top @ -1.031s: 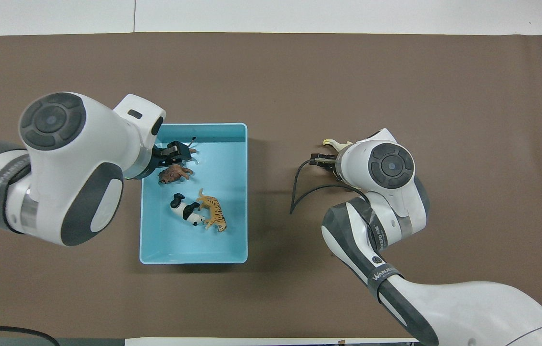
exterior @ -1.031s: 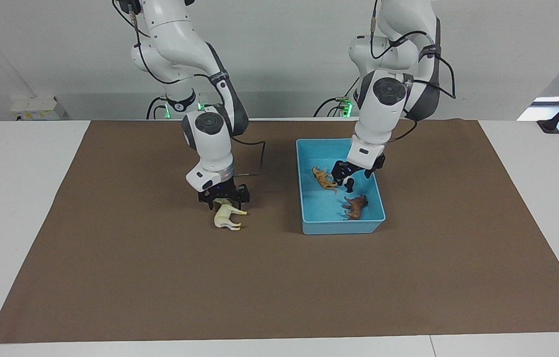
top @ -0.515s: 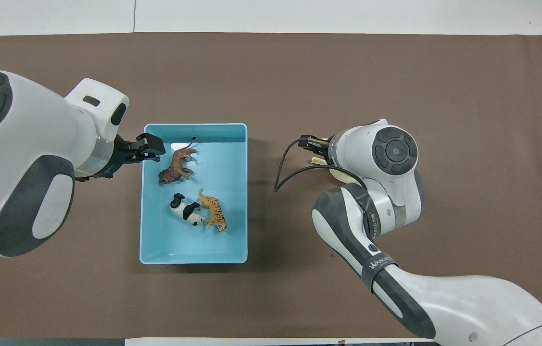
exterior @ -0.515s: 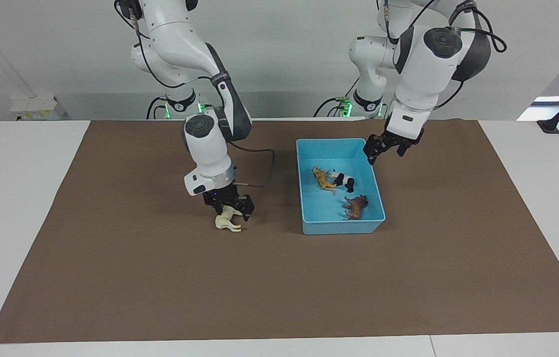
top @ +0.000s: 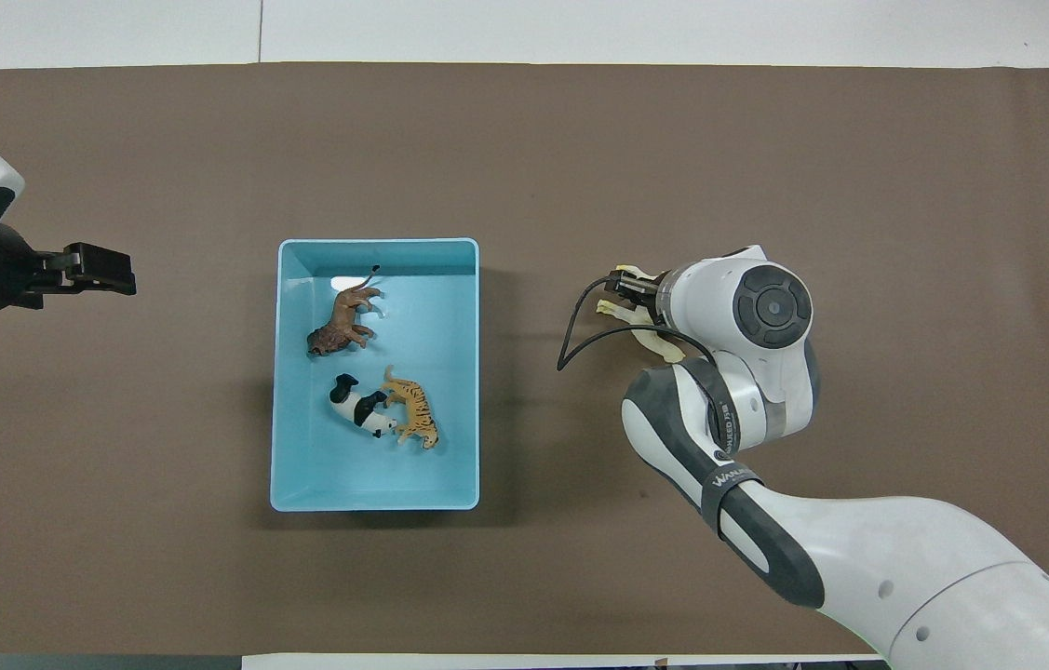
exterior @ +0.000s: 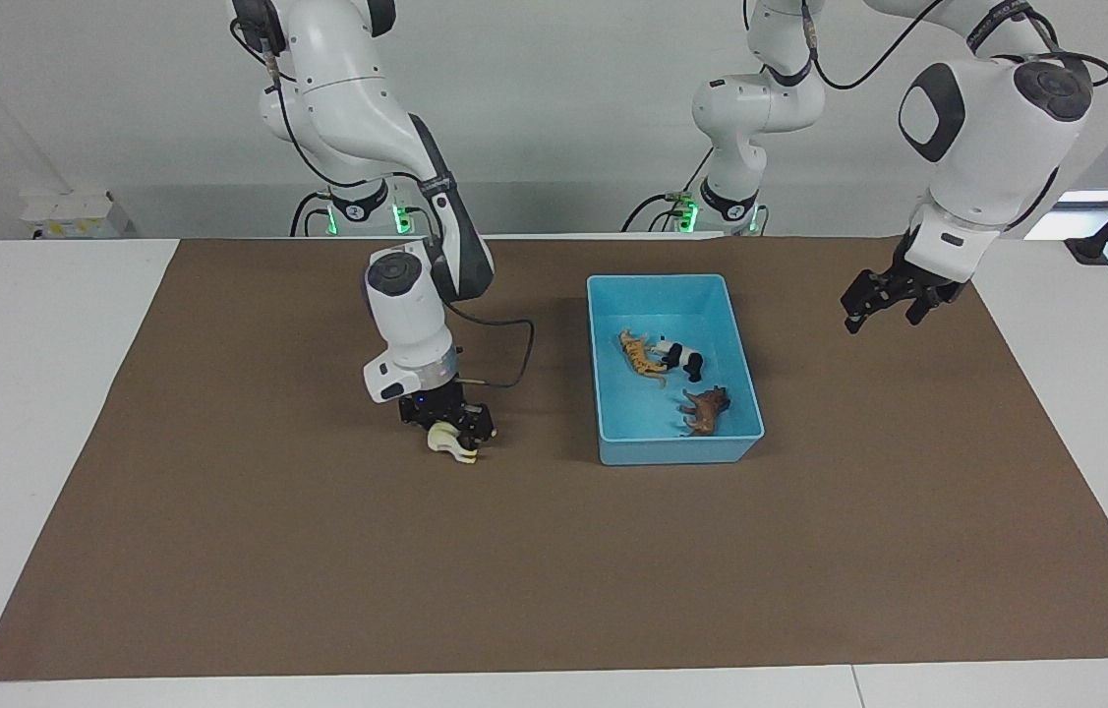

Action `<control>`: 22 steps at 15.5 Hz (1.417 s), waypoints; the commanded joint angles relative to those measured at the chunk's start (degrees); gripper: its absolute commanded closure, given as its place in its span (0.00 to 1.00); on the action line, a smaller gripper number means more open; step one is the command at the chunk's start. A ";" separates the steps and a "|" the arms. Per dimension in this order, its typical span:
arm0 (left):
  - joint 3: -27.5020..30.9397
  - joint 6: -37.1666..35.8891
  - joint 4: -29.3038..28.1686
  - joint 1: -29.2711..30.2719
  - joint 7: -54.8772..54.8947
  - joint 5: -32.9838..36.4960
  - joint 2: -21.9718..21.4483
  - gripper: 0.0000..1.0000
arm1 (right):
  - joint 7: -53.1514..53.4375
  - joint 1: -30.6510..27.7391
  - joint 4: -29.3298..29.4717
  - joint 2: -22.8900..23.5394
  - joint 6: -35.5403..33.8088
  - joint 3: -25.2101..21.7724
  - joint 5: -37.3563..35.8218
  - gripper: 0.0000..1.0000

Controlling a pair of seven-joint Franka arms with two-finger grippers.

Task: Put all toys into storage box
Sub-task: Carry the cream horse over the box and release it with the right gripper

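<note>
Facing view – the right gripper (exterior: 460, 433) sits low on the horse (exterior: 450, 442) at middle left, jaws around it, grip unclear. The left gripper (exterior: 883, 303), jaws spread, hangs upper right. The horse could slip – a loose pinch – before reaching the box (exterior: 671, 452).

The storage box (exterior: 603, 393) looks like smooth light blue plastic with a faint sheen on its inner walls. The tiger (exterior: 642, 356), panda (exterior: 679, 358) and lion (exterior: 705, 410) in it, and the horse (exterior: 452, 442) outside it, look like moulded plastic, the horse slightly glossy. The brown mat (exterior: 318, 551) is matt and even, like paper or thin felt. The table (exterior: 13, 324) around it is smooth and white. The arms' shells (top: 868, 549) are glossy white plastic with dark grey matt joints.
</note>
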 commanded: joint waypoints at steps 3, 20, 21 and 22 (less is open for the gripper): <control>-0.55 -11.92 7.65 -1.79 -0.12 -0.44 0.23 0.00 | 0.10 1.58 8.63 0.66 -13.50 -0.24 1.05 1.00; 3.23 -8.51 7.91 -6.19 0.40 -0.71 -0.48 0.00 | 24.52 22.23 40.19 7.60 -28.73 -0.06 2.37 0.00; 3.23 -9.03 9.13 -6.18 0.49 -0.62 -0.22 0.00 | 26.01 22.23 40.54 7.60 -29.51 0.03 2.29 0.00; 3.23 -9.91 9.84 -6.10 0.75 -0.70 -0.13 0.00 | 27.07 22.32 40.63 7.69 -31.78 -0.06 1.76 0.00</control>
